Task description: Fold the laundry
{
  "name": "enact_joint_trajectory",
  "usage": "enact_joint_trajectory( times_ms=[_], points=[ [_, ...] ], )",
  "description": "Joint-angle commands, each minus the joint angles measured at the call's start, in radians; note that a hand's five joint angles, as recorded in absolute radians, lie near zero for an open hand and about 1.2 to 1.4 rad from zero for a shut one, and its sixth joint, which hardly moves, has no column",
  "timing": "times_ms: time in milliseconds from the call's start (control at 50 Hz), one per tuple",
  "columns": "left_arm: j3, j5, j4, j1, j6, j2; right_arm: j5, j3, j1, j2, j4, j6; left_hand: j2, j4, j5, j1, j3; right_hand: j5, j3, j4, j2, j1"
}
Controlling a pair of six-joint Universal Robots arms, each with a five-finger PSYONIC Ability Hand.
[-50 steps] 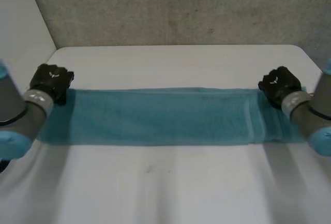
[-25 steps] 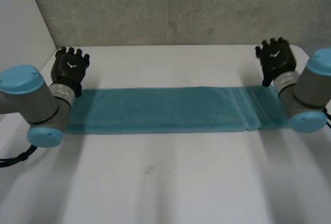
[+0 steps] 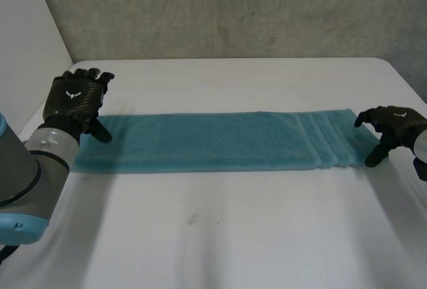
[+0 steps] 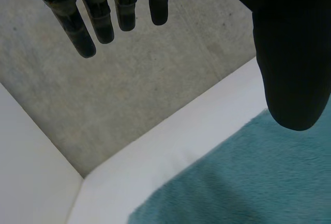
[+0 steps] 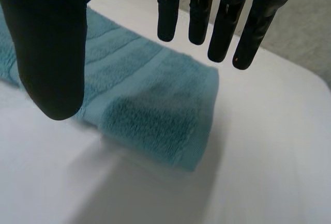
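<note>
A teal towel [image 3: 213,141], folded into a long narrow strip, lies flat across the white table [image 3: 220,235]. My left hand [image 3: 75,99] hovers open over the towel's left end, fingers [image 4: 85,22] straight with nothing between them and the thumb [image 4: 292,53]; the towel's end [image 4: 248,182] lies under the palm. My right hand [image 3: 392,126] is open just off the towel's right end, fingers [image 5: 222,22] spread and empty. The striped right end of the towel [image 5: 155,105] lies below those fingers.
A grey concrete wall [image 3: 220,9] stands behind the table's far edge. A white side wall [image 3: 27,42] runs along the left. The table's right edge [image 3: 407,79] lies close beside my right hand.
Both hands let go of the towel's ends and opened; the left rose and the right went down a little. The towel has settled flat.
</note>
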Motion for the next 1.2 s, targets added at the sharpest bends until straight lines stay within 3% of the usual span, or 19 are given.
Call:
enact_joint_trajectory(
  times_ms=[20,200,240,260,280,520,680,760,860,1000,1020,1040,1160,1200],
  points=[
    [-0.021,0.001,-0.002,-0.001,-0.026,-0.010,-0.026,-0.017,-0.019,0.126,-0.137,-0.002,-0.033,-0.033,-0.048,-0.019,-0.042,0.166,0.158,0.158,0.164,0.215],
    [-0.022,0.001,-0.002,-0.003,-0.026,-0.013,-0.012,-0.032,-0.028,0.181,-0.177,-0.063,-0.033,-0.033,-0.048,-0.019,-0.042,0.290,0.281,0.281,0.287,0.338],
    [-0.022,0.001,-0.002,-0.003,-0.026,-0.013,-0.014,-0.040,-0.028,0.189,-0.178,-0.083,-0.032,-0.032,-0.047,-0.019,-0.042,0.503,0.495,0.495,0.500,0.551],
    [-0.022,0.001,-0.002,-0.003,-0.026,-0.013,-0.014,-0.048,-0.032,0.191,-0.181,-0.090,-0.033,-0.033,-0.048,-0.019,-0.042,0.856,0.848,0.848,0.853,0.904],
    [-0.022,0.001,-0.002,-0.003,-0.026,-0.013,-0.014,-0.051,-0.033,0.191,-0.183,-0.091,-0.033,-0.033,-0.048,-0.019,-0.042,1.001,0.993,0.993,0.998,1.049],
    [-0.022,0.001,-0.002,-0.001,-0.026,-0.011,0.179,-0.135,-0.136,0.191,-0.192,-0.125,-0.033,-0.033,-0.048,-0.019,-0.042,1.002,0.994,0.994,0.999,1.051],
    [-0.028,0.001,-0.004,0.000,-0.026,-0.003,0.336,-0.235,-0.243,0.185,-0.195,-0.356,-0.033,-0.033,-0.048,-0.019,-0.042,1.002,0.994,0.994,0.999,1.051],
    [-0.028,-0.001,-0.004,0.000,-0.026,-0.002,0.345,-0.265,-0.222,0.172,-0.203,-0.377,-0.033,-0.033,-0.048,-0.019,-0.042,1.002,0.994,0.994,0.999,1.051],
    [-0.028,-0.001,-0.005,0.000,-0.026,0.000,0.340,-0.290,-0.082,0.114,-0.206,-0.269,-0.033,-0.033,-0.048,-0.019,-0.042,1.002,0.994,0.994,0.999,1.051],
    [-0.030,-0.002,-0.005,0.000,-0.026,0.009,0.264,-0.316,0.294,0.088,-0.249,-0.211,-0.033,-0.033,-0.048,-0.019,-0.042,1.002,0.994,0.994,0.999,1.051],
    [-0.030,-0.002,-0.005,0.000,-0.026,0.010,0.264,-0.316,0.295,0.088,-0.249,-0.211,-0.033,-0.033,-0.048,-0.019,-0.042,1.002,0.994,0.994,0.999,1.051],
    [-0.032,-0.002,-0.005,0.000,-0.026,0.010,0.226,-0.316,0.420,0.091,-0.285,-0.208,-0.033,-0.033,-0.048,-0.019,-0.042,1.002,0.994,0.994,0.999,1.051],
    [-0.035,-0.002,-0.005,0.002,-0.026,0.012,0.147,-0.312,0.681,0.167,-0.414,-0.206,-0.033,-0.033,-0.048,-0.019,-0.042,1.002,0.994,0.994,0.999,1.051],
    [-0.036,-0.002,-0.005,0.003,-0.026,0.012,0.136,-0.308,0.714,0.181,-0.433,-0.206,-0.033,-0.033,-0.048,-0.019,-0.042,1.002,0.994,0.994,0.999,1.051]
  ],
)
